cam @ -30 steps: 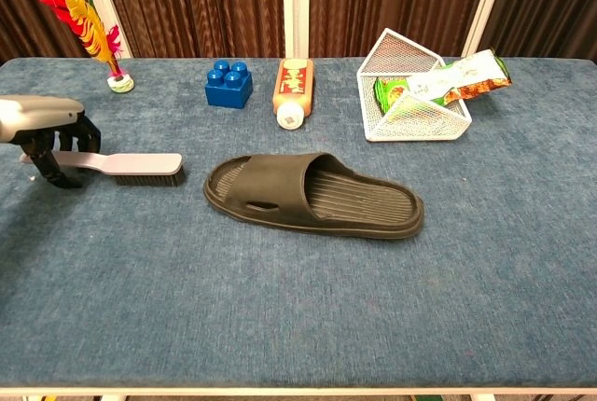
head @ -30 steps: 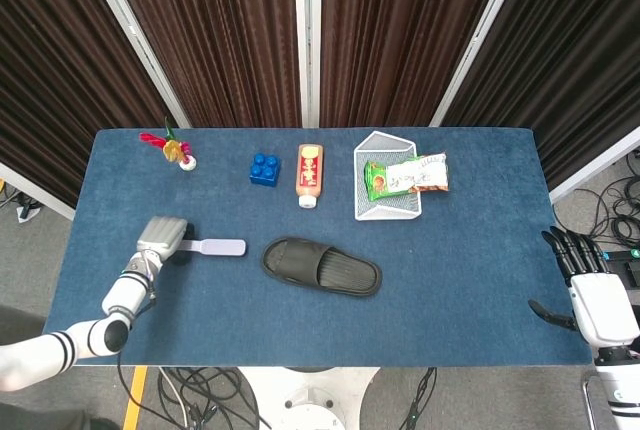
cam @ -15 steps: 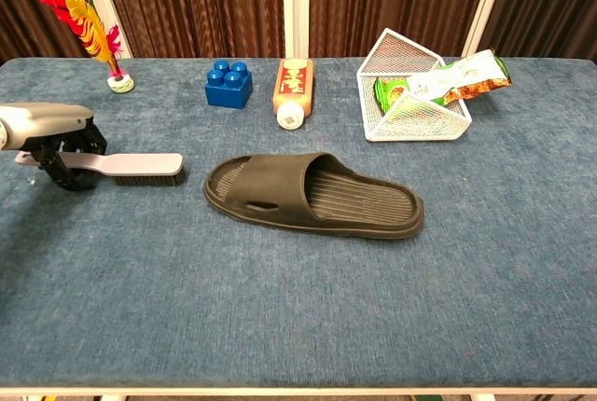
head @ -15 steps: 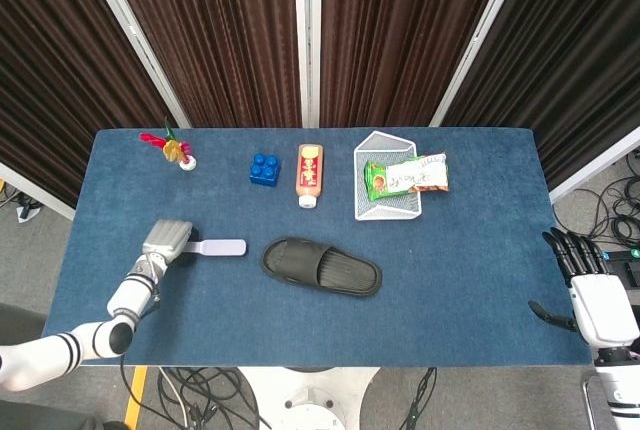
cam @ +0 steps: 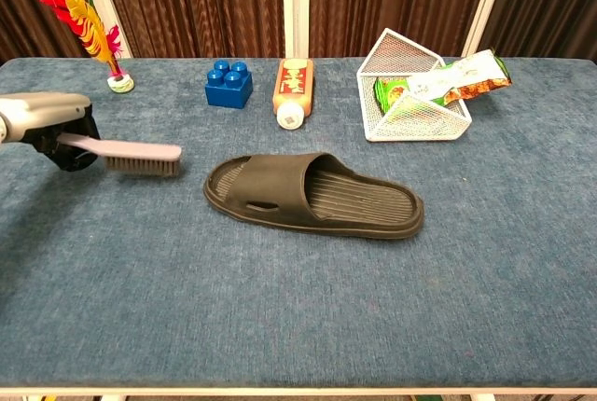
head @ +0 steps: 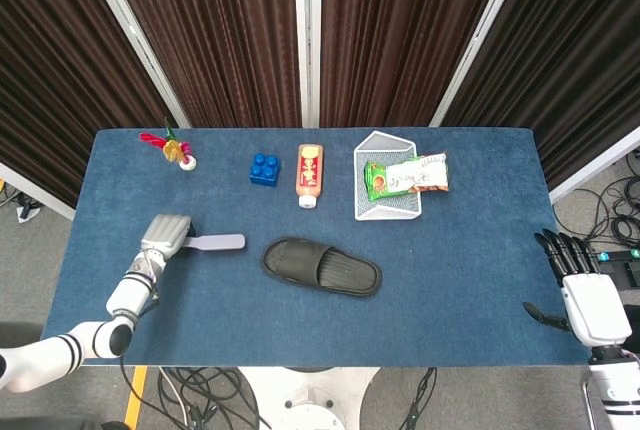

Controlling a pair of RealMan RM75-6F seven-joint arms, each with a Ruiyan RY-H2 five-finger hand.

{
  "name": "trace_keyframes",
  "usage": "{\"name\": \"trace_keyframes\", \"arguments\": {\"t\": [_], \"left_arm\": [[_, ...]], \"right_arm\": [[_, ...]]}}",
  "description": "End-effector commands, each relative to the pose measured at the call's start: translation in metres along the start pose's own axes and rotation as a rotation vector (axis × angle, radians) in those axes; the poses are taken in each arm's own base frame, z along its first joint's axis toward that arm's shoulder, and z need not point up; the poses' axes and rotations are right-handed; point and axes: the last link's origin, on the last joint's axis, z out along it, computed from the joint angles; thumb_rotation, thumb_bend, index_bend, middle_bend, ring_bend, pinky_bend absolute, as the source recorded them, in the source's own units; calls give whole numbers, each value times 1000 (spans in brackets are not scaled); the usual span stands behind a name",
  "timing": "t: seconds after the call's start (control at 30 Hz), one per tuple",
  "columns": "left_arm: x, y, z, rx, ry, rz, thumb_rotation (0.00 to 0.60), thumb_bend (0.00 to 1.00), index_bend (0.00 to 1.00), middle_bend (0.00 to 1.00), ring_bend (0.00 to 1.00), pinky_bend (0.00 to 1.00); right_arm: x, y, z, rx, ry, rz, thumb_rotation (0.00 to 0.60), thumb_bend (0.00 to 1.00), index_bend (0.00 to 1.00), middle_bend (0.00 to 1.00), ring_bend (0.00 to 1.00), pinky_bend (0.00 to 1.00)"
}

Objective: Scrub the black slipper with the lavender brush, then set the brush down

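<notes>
The black slipper (head: 321, 266) (cam: 312, 197) lies flat near the table's middle, toe end to the left. My left hand (head: 166, 235) (cam: 47, 121) grips the handle of the lavender brush (head: 215, 242) (cam: 135, 154), which hangs a little above the cloth, bristles down, left of the slipper and apart from it. Off the table's right edge, my right hand (head: 585, 295) holds nothing, fingers spread; the chest view does not show it.
Along the back stand a feather shuttlecock (head: 177, 150) (cam: 93, 33), a blue block (head: 264, 169) (cam: 229, 83), an orange bottle on its side (head: 309, 174) (cam: 293, 89) and a white wire basket (head: 389, 190) (cam: 415, 93) with snack packets. The blue table (head: 460, 280) stretches bare to the right.
My left hand has closed on the brush handle and raised the brush slightly off the cloth. The right hand has shifted slightly; the slipper is where it was.
</notes>
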Motion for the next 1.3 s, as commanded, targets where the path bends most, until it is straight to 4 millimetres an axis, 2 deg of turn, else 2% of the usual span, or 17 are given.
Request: {"name": "trace_keyframes", "arguments": {"t": [0.03,0.2,0.4,0.53,0.73,0.97,1.3], "left_arm": [[3,-5,-2,-37,74,-87,600,591,1000,1000,973,1000],[7,-6,-7,-121,131,-190,600,611,1000,1000,1000,1000],[8,2,-20,-284,216,-230,600,612,1000,1000,1000,1000],[6,11,-27,-374,237,-221,600,614,1000,1000,1000,1000],[4,23,-33,-453,242,-217,600,614,1000,1000,1000,1000],[0,32,-36,-508,234,-198,600,615,1000,1000,1000,1000],[-3,40,-30,-525,206,-189,600,615,1000,1000,1000,1000]], "right_arm": [[-4,-6,3,18,-30,-4,600,49,0,51,0,33],[-18,-31,17,104,-135,4,600,50,0,65,0,34],[-41,-85,56,236,-264,38,600,50,0,82,0,68],[-70,-121,87,280,-332,50,600,50,0,88,0,87],[-115,-163,120,300,-381,-2,600,31,0,68,0,89],[-147,-197,140,312,-410,-48,600,26,0,69,0,89],[-165,-221,146,331,-452,-60,600,28,25,119,35,123]]}}
